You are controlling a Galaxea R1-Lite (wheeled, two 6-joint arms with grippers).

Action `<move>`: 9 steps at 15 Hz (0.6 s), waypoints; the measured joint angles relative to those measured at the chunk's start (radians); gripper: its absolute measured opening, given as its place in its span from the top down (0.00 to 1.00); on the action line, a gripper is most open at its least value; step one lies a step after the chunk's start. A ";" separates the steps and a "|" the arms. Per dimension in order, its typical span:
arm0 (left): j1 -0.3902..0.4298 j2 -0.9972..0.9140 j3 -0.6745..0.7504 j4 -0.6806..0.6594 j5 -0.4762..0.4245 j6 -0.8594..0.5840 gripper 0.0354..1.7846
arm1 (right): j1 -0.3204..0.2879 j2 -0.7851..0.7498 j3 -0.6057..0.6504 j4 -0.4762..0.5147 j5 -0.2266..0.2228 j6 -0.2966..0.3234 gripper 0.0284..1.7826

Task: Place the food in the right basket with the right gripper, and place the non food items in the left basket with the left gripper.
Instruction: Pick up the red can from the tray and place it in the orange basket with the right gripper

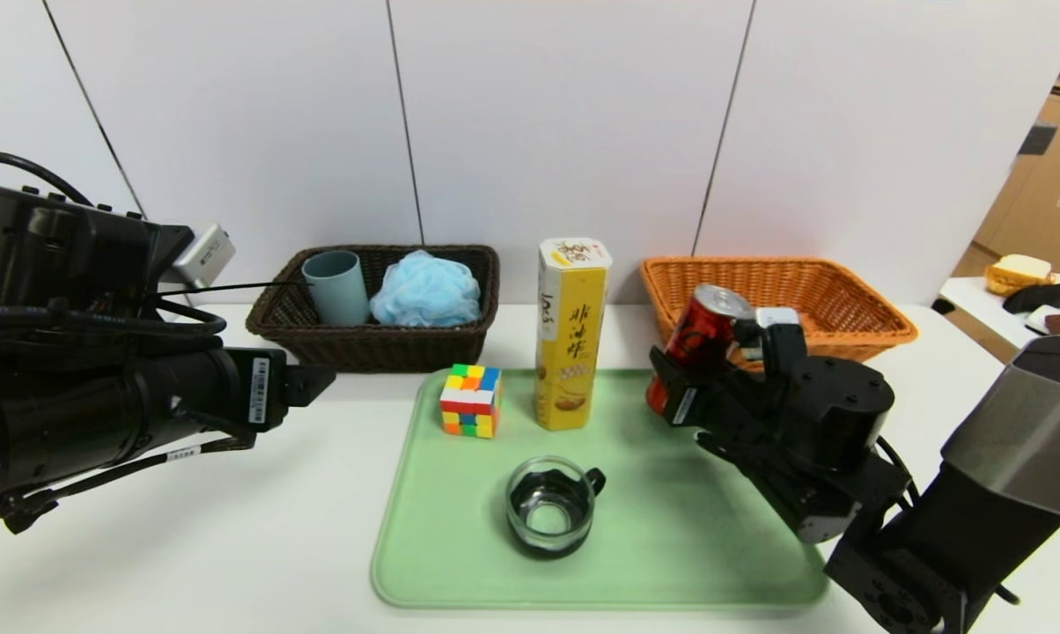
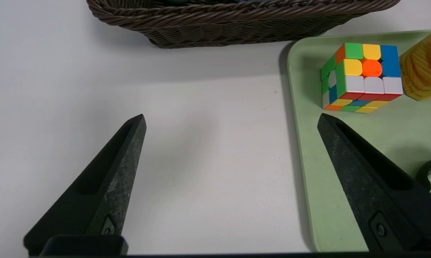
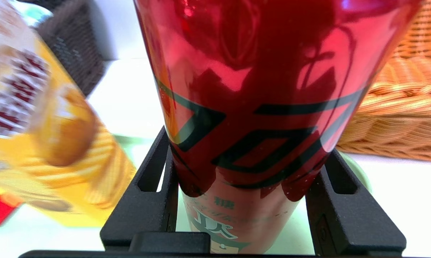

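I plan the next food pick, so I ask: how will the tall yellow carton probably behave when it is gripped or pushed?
The yellow carton stands tall on a narrow base on the green tray, so a push near its top would probably tip it. It looks like cardboard, so likely light and crushable. Its flat hexagonal sides should resist rolling.

White panelled wall (image 1: 565,114), white table (image 1: 187,546), wooden cabinets (image 1: 1054,176) far right
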 joint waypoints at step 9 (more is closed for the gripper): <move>0.000 0.005 0.001 0.000 0.003 0.000 0.06 | 0.033 -0.334 -0.057 0.382 0.040 0.050 0.48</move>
